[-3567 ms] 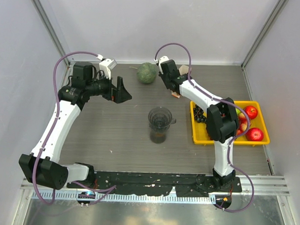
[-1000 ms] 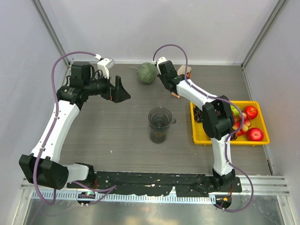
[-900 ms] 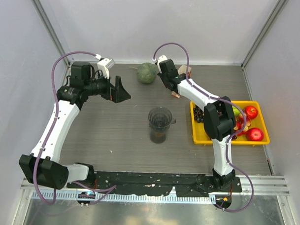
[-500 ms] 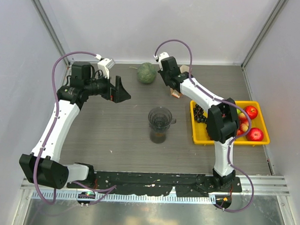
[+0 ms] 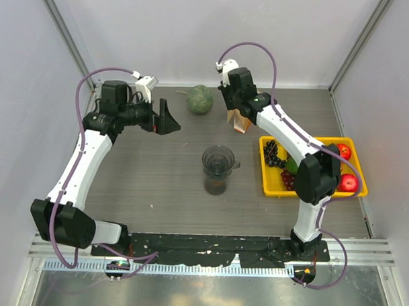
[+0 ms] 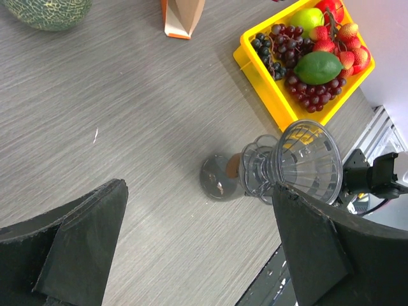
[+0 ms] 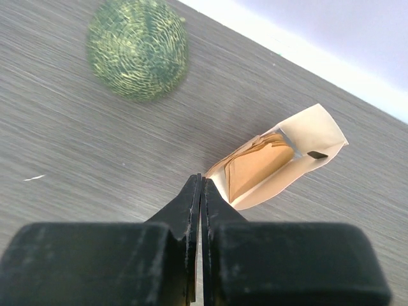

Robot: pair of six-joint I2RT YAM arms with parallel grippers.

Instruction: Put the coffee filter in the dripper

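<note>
Task under way, by my read. Dripper (image 5: 219,159) sits on glass jug (image 6: 220,180) mid-bench, and its cone is empty: no paper in it in top or L wrist view.

A single coffee filter is out, held by R tool. The other brown papers (image 7: 258,167) I see are stacked inside the open pack (image 7: 312,134), which stands at far side of bench (image 5: 156,178), near the melon (image 5: 200,99).

R tool (image 7: 199,182) is fully closed, tips just beside pack's near edge. Thin brown edge visible betw. its fingers, so a sheet is caught. L tool (image 5: 167,118) is spread wide w/ nothing in it, far left, well apart from dripper.

Left to do: carry filter over, seat it in cone. Fruit tray (image 6: 261,89) not involved.
</note>
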